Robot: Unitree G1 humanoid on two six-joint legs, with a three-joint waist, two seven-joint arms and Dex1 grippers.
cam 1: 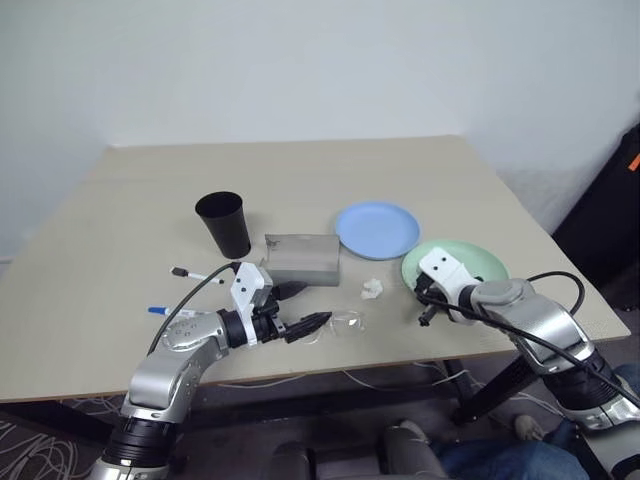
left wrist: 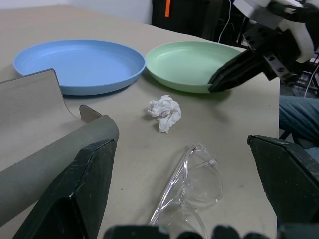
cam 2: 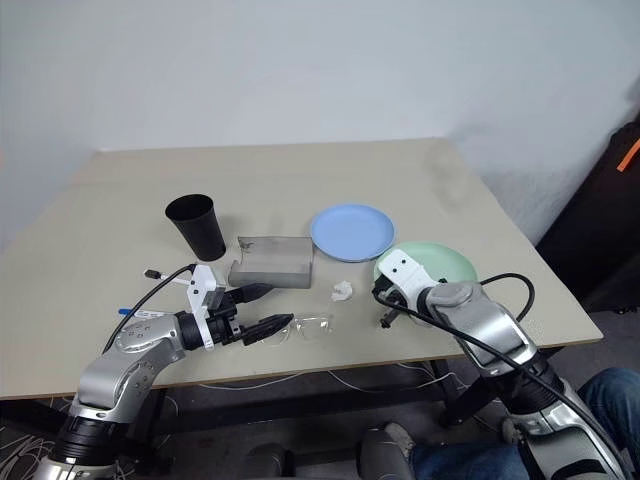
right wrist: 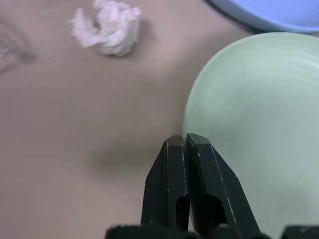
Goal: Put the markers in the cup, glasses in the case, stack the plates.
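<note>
Glasses lie between the left gripper's wide-spread fingers, ready for a grasp toward the open case alongside. From the right wrist, the right gripper pinches the green plate's rim, blue plate beyond.

plates 2 | markers 2 | cup 1 | case 1 | glasses 1 | paper scrap 1

Mint plate just beside blue plate, unstacked
</note>
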